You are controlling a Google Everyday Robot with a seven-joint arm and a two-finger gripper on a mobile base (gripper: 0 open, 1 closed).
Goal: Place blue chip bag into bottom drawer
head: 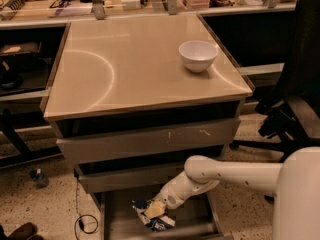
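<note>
The blue chip bag [159, 223] is a small crinkly dark-blue bag with white edges, held by my gripper inside the open bottom drawer [116, 218], the lowest of three drawers of the grey-beige cabinet. My gripper [155, 210] reaches down from the right on a white arm [235, 176] and grips the bag from above, hiding its middle. The gripper's tip is down inside the drawer tray.
A white bowl [198, 55] stands on the cabinet top [130, 69] at the right rear. The two upper drawers [150, 141] stick out slightly. A black office chair [295, 99] stands to the right. A cable [82, 223] lies on the floor at left.
</note>
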